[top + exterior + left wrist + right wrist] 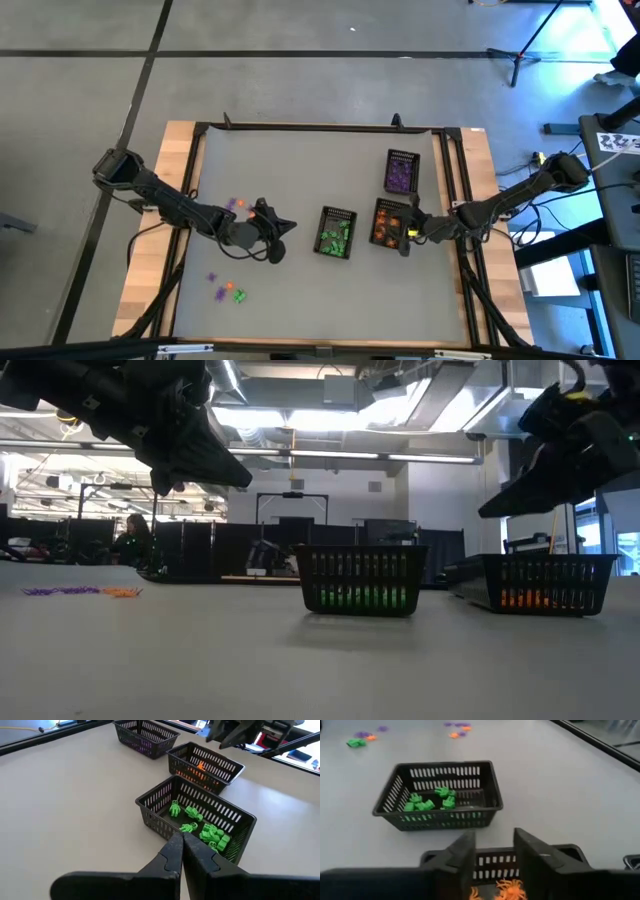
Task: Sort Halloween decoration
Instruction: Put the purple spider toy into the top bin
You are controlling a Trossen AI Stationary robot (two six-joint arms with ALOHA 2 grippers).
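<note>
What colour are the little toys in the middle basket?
Bright green. The trinkets in the middle basket show best in the left wrist view.

Grey concrete floor (300, 70), ceiling strip lights (290, 422), dark partitions (230, 550) in bkgd.

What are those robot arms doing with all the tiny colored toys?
They are sorting them by color into three black baskets. The right tool hangs open over the orange basket. The left tool is shut, beside the green basket. The purple basket sits farther back. A few loose toys lie on the table.
</note>
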